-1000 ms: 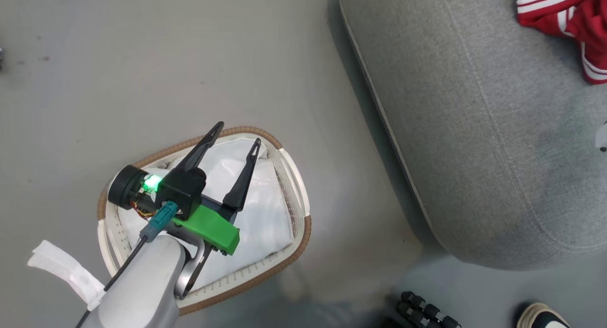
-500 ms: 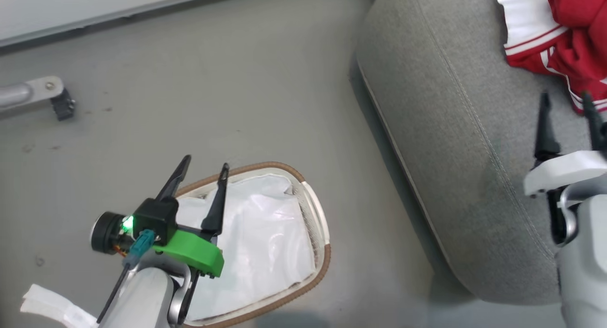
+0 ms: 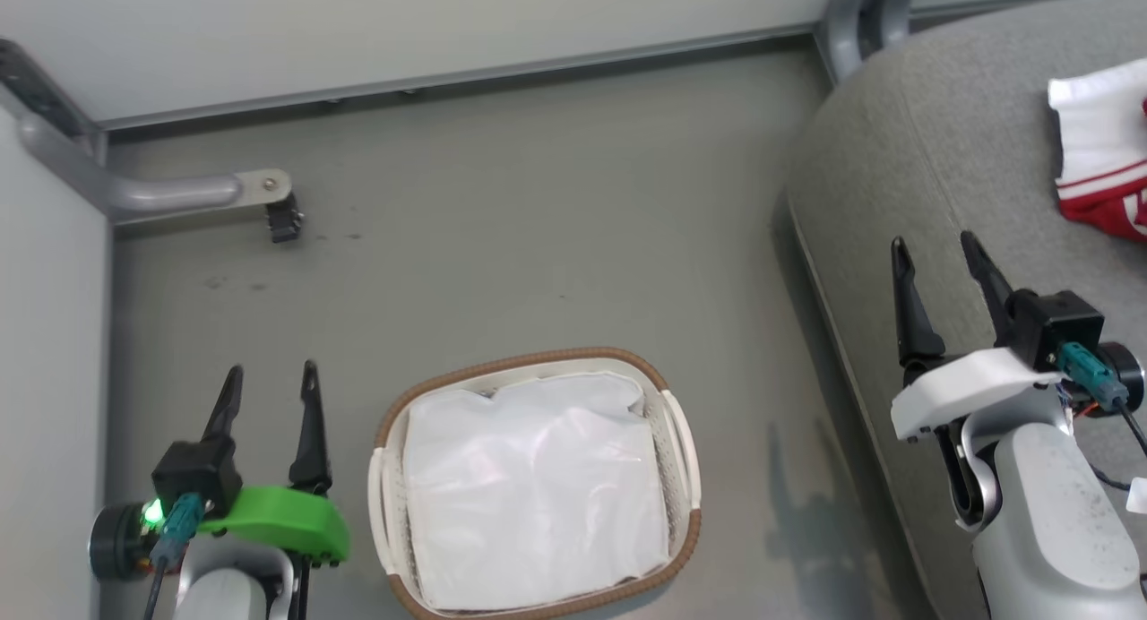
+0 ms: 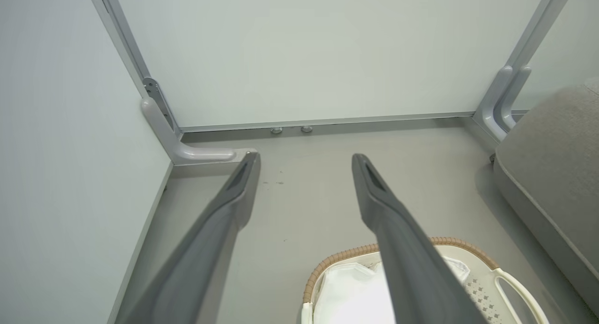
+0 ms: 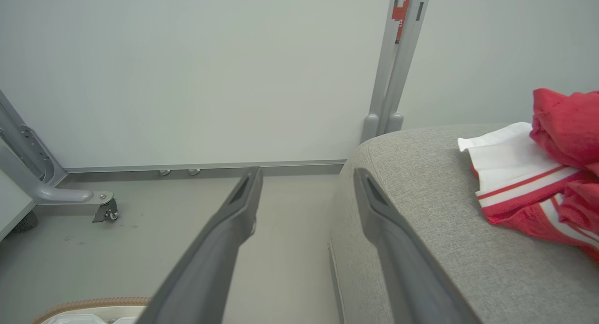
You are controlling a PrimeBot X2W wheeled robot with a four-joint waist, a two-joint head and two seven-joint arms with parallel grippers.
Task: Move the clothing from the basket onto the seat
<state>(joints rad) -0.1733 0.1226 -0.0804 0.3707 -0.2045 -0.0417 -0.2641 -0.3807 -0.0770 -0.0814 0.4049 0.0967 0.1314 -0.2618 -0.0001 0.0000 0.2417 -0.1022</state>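
- Main risk, as I judge it: another dip into the laundry basket [image 3: 524, 358] would close on the white cloth liner [image 3: 533, 486]. That would lift the liner or drag the light basket across the floor [image 3: 538, 199].
- Second risk: the right pincer [image 3: 932, 244] hangs over the rounded edge of the grey sofa [image 3: 941, 172]. A careless sweep sideways could snag the striped white hem of the red garments [image 3: 1100, 167] and pull them toward the edge.
- The garments run out of the head view on the right, so I cannot tell how securely the rest of the pile sits.
- The basket stands on the floor between the two arms, apart from the sofa. It holds the crumpled liner and, as far as can be seen, nothing red. I cannot tell whether anything lies under the folds.
- The red garments lie on the sofa seat. In the right wrist view a red bundle rests on the white-striped piece [image 5: 538, 179].
- The left pincer [image 3: 272, 369] has its fingers spread and empty, over the floor just left of the basket.
- The right pincer is likewise spread and empty, near the garments but apart from them.
- Judged from this, the moving looks finished or close to it.
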